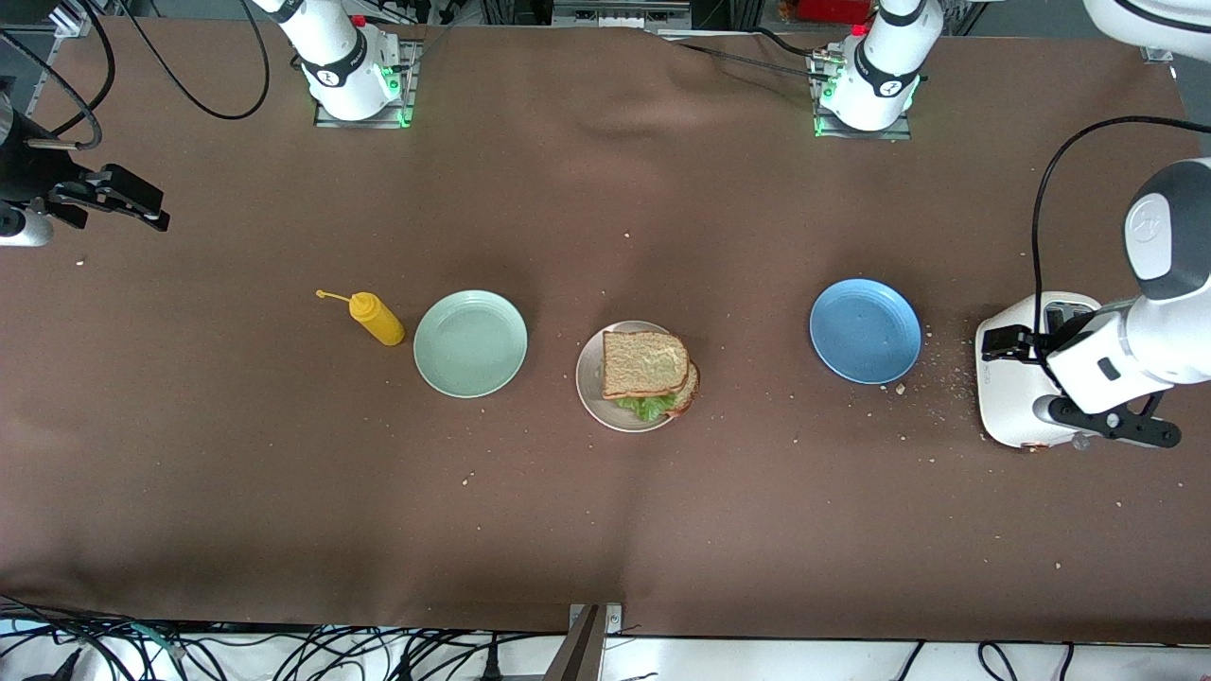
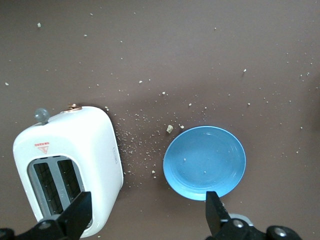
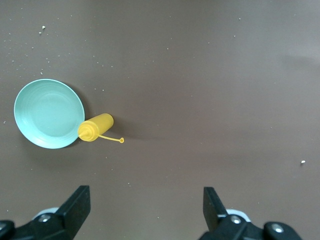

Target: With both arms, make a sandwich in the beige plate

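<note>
We see the sandwich (image 1: pixel 649 373) lying complete on the beige plate (image 1: pixel 591 392) mid-table, so with our left gripper (image 2: pixel 148 215) over the toaster (image 2: pixel 70 165) and our right gripper (image 3: pixel 145 210) over bare table, both jaws wide and empty, we judge it best to keep both arms away.

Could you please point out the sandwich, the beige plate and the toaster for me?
sandwich (image 1: pixel 644 363), front view, middle of the top bread slice.
beige plate (image 1: pixel 588 380), front view, bare rim beside the bread.
toaster (image 2: pixel 80 140), left wrist view, white top.
</note>
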You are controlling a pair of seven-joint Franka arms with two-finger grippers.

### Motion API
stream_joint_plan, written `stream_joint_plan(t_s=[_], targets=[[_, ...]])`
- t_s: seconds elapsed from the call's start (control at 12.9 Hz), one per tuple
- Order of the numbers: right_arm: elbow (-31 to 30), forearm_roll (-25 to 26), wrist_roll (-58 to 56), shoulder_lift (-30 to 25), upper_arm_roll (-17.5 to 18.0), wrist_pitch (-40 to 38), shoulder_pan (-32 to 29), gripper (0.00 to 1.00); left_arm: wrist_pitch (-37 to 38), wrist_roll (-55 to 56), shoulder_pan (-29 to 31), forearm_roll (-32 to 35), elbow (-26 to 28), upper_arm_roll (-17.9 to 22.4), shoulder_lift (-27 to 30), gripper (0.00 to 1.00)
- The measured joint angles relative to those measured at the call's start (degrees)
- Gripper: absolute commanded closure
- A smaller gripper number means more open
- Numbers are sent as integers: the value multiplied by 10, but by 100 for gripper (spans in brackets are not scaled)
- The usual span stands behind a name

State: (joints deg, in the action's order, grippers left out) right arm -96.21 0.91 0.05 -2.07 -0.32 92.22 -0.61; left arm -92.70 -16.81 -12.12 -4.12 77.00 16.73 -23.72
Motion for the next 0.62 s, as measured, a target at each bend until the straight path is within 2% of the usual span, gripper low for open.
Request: stream_joint_plan(t_s=[0.08,0.23,0.39,0.62], targets=[[0,0,0,0,0,0,0,0,-24,0,7,2,53,-6,42,0],[0,0,0,0,0,0,0,0,-37,-2,65,16,130,-66,109,0],[0,0,0,0,0,0,0,0,-36,-4,91,36,164,-108,139,0],[0,0,0,0,0,0,0,0,-35,-3,88,41,180,-118,149,0]])
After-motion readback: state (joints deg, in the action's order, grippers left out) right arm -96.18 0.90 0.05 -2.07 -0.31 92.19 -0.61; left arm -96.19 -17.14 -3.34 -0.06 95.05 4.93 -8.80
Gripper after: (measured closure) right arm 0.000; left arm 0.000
